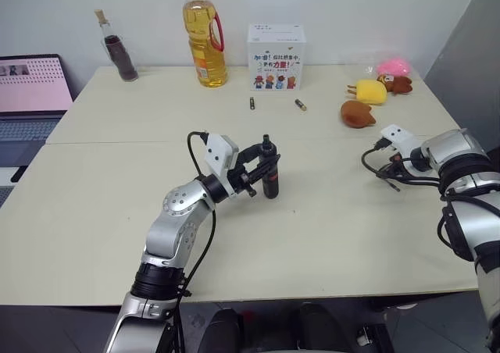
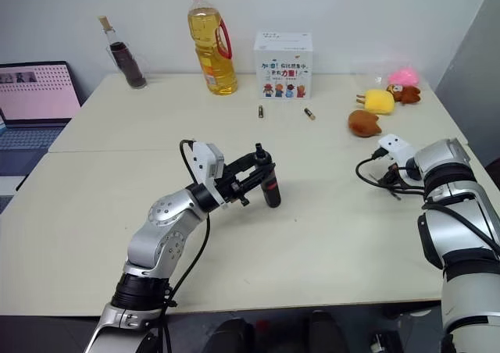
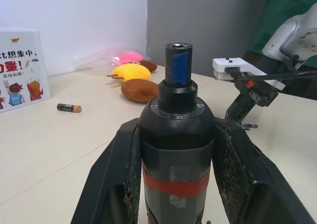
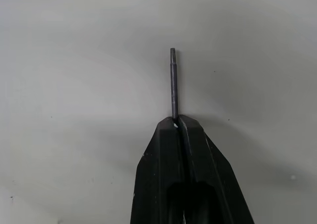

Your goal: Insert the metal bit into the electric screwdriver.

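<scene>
Here, thin grey metal bit (image 4: 173, 83) in black right gripper (image 4: 179, 122).

Pale beige table (image 1: 94, 212) w/ centre seam, white wall (image 1: 336, 1) behind.

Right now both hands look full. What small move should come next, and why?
Probably lift the right hand off the table and carry it toward the left hand. The right hand is shut on the metal bit, which sticks out past its fingertips. The left hand holds the electric screwdriver upright with its open socket on top, and the two hands are well apart.
</scene>
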`<action>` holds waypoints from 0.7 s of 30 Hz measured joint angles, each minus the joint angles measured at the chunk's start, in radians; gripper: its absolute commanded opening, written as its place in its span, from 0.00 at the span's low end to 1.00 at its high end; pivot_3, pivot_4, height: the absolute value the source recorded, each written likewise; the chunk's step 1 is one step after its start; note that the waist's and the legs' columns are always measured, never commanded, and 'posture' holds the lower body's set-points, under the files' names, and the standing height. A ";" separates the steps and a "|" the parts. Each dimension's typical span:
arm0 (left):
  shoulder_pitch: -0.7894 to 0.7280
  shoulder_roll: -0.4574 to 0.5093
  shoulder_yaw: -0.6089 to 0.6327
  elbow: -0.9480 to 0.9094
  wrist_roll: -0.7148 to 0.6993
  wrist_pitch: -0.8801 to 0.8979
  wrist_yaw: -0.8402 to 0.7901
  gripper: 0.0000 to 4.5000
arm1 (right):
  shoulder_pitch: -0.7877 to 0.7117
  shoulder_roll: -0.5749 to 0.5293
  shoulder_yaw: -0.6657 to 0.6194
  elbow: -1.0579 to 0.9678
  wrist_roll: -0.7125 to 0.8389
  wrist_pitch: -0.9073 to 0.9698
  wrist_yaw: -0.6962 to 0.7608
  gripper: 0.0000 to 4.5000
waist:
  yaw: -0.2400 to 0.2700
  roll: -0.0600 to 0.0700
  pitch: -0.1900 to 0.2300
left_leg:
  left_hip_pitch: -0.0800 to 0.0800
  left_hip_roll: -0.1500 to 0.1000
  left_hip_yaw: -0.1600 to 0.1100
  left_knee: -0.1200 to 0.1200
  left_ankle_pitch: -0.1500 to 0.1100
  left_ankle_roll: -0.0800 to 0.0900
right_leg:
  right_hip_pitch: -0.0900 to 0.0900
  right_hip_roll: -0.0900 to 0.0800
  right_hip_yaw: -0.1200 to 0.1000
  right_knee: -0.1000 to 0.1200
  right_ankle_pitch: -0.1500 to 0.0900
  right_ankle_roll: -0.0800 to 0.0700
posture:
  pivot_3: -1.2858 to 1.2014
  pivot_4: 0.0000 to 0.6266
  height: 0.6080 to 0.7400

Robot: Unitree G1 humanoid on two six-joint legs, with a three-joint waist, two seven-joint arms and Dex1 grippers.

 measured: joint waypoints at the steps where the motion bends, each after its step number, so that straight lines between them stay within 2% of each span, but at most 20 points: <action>1: 0.000 0.000 -0.001 0.000 0.000 0.000 -0.001 0.37 | 0.005 -0.005 0.000 0.000 -0.004 -0.013 0.006 0.00 | 0.000 0.000 0.000 | 0.000 0.000 0.000 0.000 0.000 0.000 | 0.000 0.000 0.000 0.000 0.000 0.000 | 0.52 0.24 1.00; 7: -0.002 0.000 -0.004 0.000 0.000 0.000 -0.005 0.37 | 0.015 -0.018 -0.013 -0.002 -0.020 -0.098 0.038 0.00 | 0.001 0.000 0.000 | 0.000 0.000 0.000 0.000 0.000 0.000 | 0.001 -0.001 0.000 0.000 0.000 0.000 | 0.52 0.24 1.00; 10: -0.006 0.004 -0.001 0.000 0.000 0.000 -0.006 0.37 | 0.009 -0.013 -0.085 -0.027 0.028 -0.166 0.054 0.00 | -0.001 0.002 0.001 | 0.000 0.000 0.000 -0.001 0.000 0.000 | -0.001 0.000 0.000 0.000 0.000 0.000 | 0.52 0.24 1.00; 12: -0.010 0.009 -0.001 0.001 0.000 0.001 -0.007 0.37 | -0.010 -0.003 -0.172 -0.085 0.104 -0.141 0.055 0.00 | -0.006 0.002 0.001 | 0.000 0.000 0.000 -0.002 0.000 0.000 | -0.002 0.000 0.001 0.000 0.000 0.000 | 0.52 0.24 1.00; 14: -0.013 0.011 0.002 0.003 -0.001 0.003 -0.009 0.37 | -0.014 0.017 -0.288 -0.243 0.215 -0.063 0.045 0.00 | -0.006 0.003 0.001 | 0.000 0.001 -0.001 -0.002 0.000 0.000 | -0.002 0.001 0.001 0.000 0.000 0.000 | 0.52 0.24 1.00; 16: -0.016 0.011 0.003 0.008 -0.003 0.004 -0.013 0.37 | 0.026 0.070 -0.412 -0.495 0.327 0.027 -0.025 0.00 | -0.004 0.003 0.001 | -0.001 0.003 -0.006 -0.002 0.000 0.000 | -0.002 0.001 0.001 0.000 0.000 0.000 | 0.52 0.24 1.00; 19: -0.024 0.008 0.000 0.019 -0.006 0.003 -0.019 0.37 | 0.143 0.206 -0.538 -0.878 0.474 0.154 -0.183 0.00 | 0.003 0.003 0.000 | -0.003 0.003 -0.011 -0.002 0.000 0.000 | -0.002 0.000 -0.002 0.000 0.000 0.000 | 0.52 0.24 1.00; 21: -0.025 0.008 0.001 0.027 -0.010 0.002 -0.023 0.37 | 0.224 0.315 -0.576 -1.047 0.533 0.218 -0.297 0.00 | 0.006 0.003 0.000 | -0.004 0.003 -0.011 -0.001 0.000 0.000 | -0.002 -0.001 -0.002 0.001 0.000 0.000 | 0.52 0.24 1.00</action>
